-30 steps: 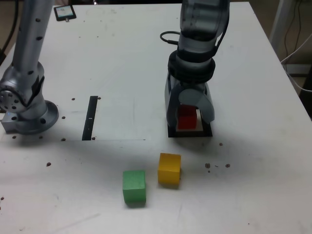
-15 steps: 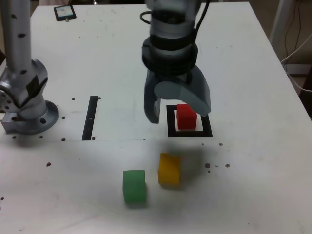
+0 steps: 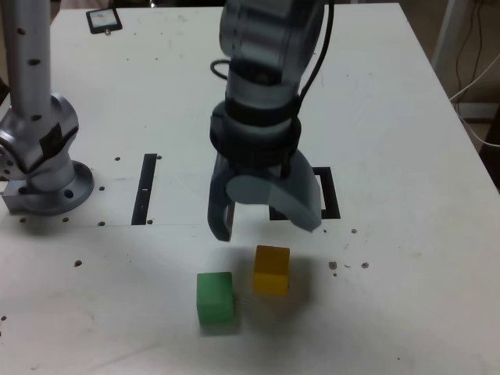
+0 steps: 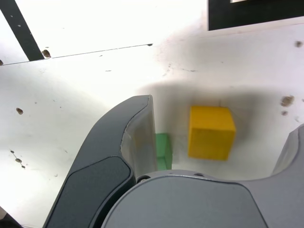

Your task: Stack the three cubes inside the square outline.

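1. At the exterior view's far left stands the arm's grey base (image 3: 43, 168) on the white table (image 3: 406, 312); a small dark card (image 3: 103, 19) lies at the table's far edge behind it.
2. Next to the right a narrow black strip (image 3: 145, 189) lies flat, well apart from the cubes; the wrist view shows it (image 4: 21, 29) too.
3. The green cube (image 3: 216, 298) sits nearest the camera, just beside the yellow one and to its left in the exterior view; it lies below and outside the left-hand jaw; in the wrist view only a sliver of it (image 4: 163, 151) shows behind that finger.
4. The gripper (image 3: 266, 220) hangs pointing down above the table with its jaws spread wide and nothing between them; it touches no cube.
5. The yellow cube (image 3: 271, 270) rests on the table just in front of the gripper; in the wrist view it (image 4: 211, 132) lies in the gap between the two fingers, nearer the middle than either finger, in their shadow.
6. The square outline (image 3: 330, 195) is largely hidden behind the gripper, only its right side and near left corner showing; a corner appears in the wrist view (image 4: 251, 16); the red cube cannot be seen.
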Controlling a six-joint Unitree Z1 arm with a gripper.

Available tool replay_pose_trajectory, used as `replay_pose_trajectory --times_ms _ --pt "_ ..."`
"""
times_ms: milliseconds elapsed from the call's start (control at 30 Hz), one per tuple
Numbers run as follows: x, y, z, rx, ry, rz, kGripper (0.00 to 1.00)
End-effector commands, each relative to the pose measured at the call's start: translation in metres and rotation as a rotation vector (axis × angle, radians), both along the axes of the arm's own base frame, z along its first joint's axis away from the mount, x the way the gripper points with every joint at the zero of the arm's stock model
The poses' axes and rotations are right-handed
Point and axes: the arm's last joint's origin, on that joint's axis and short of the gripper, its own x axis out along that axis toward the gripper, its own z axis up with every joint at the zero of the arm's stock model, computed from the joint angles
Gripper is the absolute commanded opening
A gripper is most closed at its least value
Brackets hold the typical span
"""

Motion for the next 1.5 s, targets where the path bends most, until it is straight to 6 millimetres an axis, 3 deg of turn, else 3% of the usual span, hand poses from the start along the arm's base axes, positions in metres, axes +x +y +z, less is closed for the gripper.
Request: replay_pose_trajectory --times_ms 0,267,733,1200,1467 --pt "0.001 -0.001 -0.007 -0.003 0.005 0.002 0.96" --pt "-0.002 -0.005 -0.023 -0.015 0.012 0.025 0.91" --pt "0.003 -0.025 -0.029 -0.057 -0.033 0.017 0.79" --pt "0.005 -0.026 -0.032 -0.061 -0.045 0.040 0.34" --pt "0.008 -0.027 -0.034 -0.069 -0.073 0.041 0.20"
